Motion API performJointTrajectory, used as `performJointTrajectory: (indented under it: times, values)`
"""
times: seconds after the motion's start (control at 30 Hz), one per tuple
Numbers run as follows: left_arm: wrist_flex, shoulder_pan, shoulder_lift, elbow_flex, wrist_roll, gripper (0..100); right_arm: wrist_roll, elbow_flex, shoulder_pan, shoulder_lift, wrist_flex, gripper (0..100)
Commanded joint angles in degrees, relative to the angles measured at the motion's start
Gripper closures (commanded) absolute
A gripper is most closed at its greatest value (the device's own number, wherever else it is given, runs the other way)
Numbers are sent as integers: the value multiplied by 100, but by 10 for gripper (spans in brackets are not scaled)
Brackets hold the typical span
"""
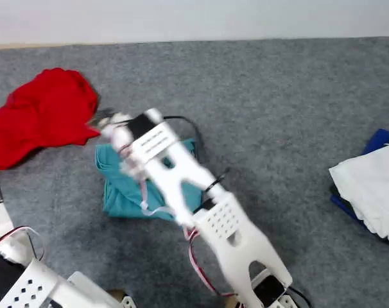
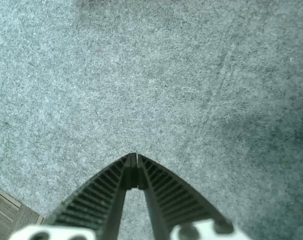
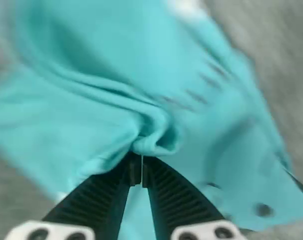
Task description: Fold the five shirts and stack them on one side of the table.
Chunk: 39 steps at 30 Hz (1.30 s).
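From above, the teal shirt point(image 1: 121, 187) lies bunched near the middle-left of the grey desk point(image 1: 278, 96). The right arm point(image 1: 181, 176) stretches over it, and its right gripper point(image 1: 110, 119) is down on the teal cloth. At the desk's right edge a white shirt point(image 1: 373, 186) lies on a blue shirt point(image 1: 378, 140), and I take that as the pile.

At the left wrist, the left gripper point(image 2: 136, 161) is pressed together on nothing, over bare desk.

At the right wrist, the right gripper is pinching a fold of teal cloth. I'd say draw that fold across slowly and low, so the layers land flat and the pinch doesn't slip.
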Motion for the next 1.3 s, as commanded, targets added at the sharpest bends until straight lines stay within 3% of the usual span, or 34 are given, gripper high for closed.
performJointTrajectory:
  times: [0.0, 0.23, 0.5, 0.67, 0.97, 1.1, 1.27]
  values:
    - [9, -26, -70, -57, 53, 994, -141, -1029, -760, -295, 479, 988]
    - [-18, -26, -70, -57, 53, 994, -123, -1477, -1051, -1015, 497, 988]
    - [-18, -26, -70, -57, 53, 994, 264, -1468, 479, -629, 497, 988]
    - [-18, -26, -70, -57, 53, 994, 484, -1503, 945, 198, 488, 989]
    - [-18, -26, -70, -57, 53, 994, 404, -1530, -84, 716, 497, 989]
    - [-18, -26, -70, -57, 53, 994, -44, -1714, -673, 259, 497, 989]
    - [-18, -26, -70, -57, 53, 994, -79, -1626, -919, -620, 505, 989]
